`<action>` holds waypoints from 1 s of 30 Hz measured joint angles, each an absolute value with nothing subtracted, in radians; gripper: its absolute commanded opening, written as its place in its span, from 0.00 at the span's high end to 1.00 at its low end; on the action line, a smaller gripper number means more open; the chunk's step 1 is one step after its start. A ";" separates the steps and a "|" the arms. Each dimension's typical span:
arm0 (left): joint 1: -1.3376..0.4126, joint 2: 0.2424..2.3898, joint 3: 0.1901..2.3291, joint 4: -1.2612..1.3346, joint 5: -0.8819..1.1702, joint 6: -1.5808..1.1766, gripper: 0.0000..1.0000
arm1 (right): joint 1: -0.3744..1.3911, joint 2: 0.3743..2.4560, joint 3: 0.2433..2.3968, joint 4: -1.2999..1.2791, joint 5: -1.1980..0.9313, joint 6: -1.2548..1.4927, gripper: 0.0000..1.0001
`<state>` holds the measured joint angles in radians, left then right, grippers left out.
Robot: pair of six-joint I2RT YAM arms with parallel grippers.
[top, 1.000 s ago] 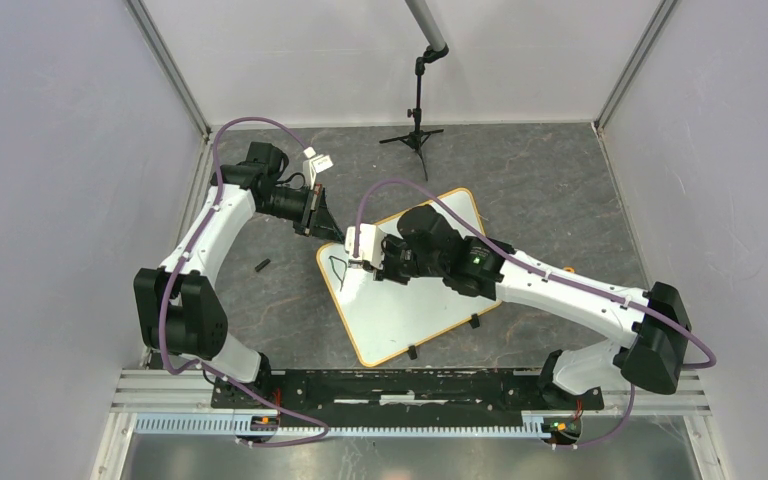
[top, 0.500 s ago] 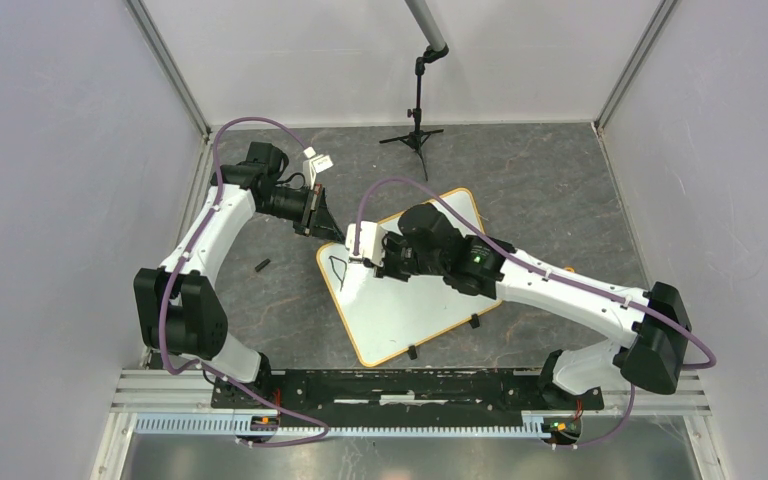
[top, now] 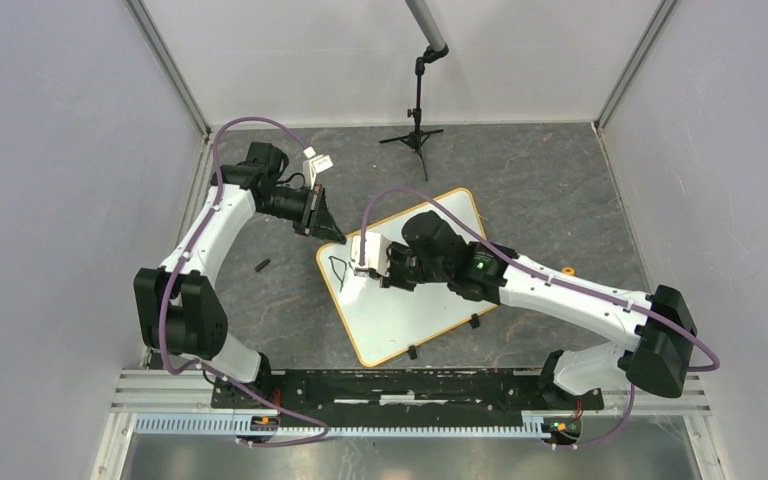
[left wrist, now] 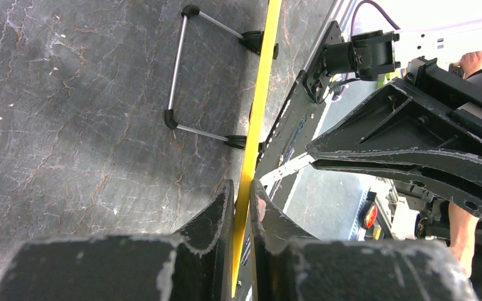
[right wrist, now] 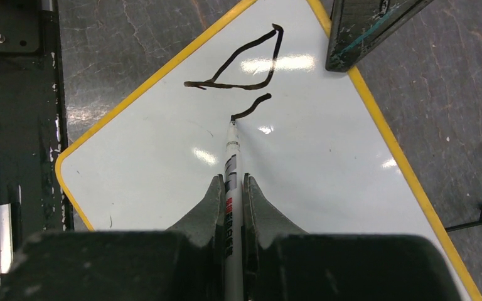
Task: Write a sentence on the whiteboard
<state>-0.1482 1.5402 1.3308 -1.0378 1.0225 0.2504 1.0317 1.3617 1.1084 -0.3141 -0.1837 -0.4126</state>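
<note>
Right wrist view: one marker (right wrist: 231,157), clamped in the right gripper (right wrist: 231,183), points lengthwise away from the wrist, its tip touching the second of two black marks of the sentence (right wrist: 251,63) near a whiteboard (right wrist: 163,163) corner. Left gripper (left wrist: 241,194) pinches the board's yellow rim; the single board's long axis lies diagonal to the table (top: 560,190) edges.

Place: I take this for a robotics lab cell
Walls: plain white panels (top: 50,200) close my workspace on three sides, metal posts (top: 168,70) at the corners
Tabletop: dark grey, marbled tabletop (top: 560,180)
Mounting: left arm (top: 215,225) and right arm (top: 580,290) bolted to a black plate (top: 410,385) on an aluminium rail (top: 160,382) at the near edge
Gear: black tripod stand (top: 419,110) at the far side, purple cables (top: 250,121) along both arms
</note>
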 measured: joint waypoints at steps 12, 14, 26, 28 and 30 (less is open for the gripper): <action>-0.148 1.540 1.331 -1.037 1.023 0.250 0.98 | 1.039 1.362 1.108 -0.327 -0.183 -0.413 1.00; -0.148 1.540 1.331 -1.037 1.023 0.250 0.98 | 1.034 1.362 1.112 -0.326 -0.181 -0.412 1.00; -0.148 1.540 1.331 -1.037 1.022 0.250 0.98 | 0.997 1.368 1.132 -0.308 -0.188 -0.393 1.00; -0.148 1.540 1.331 -1.037 1.022 0.251 0.98 | 0.995 1.368 1.132 -0.308 -0.194 -0.393 1.00; -0.148 1.540 1.331 -1.037 1.022 0.250 0.98 | 0.992 1.367 1.132 -0.308 -0.200 -0.393 1.00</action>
<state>-0.1482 1.5402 1.3308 -1.0367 1.0222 0.2504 0.9924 1.3670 1.1316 -0.3084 -0.2005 -0.3931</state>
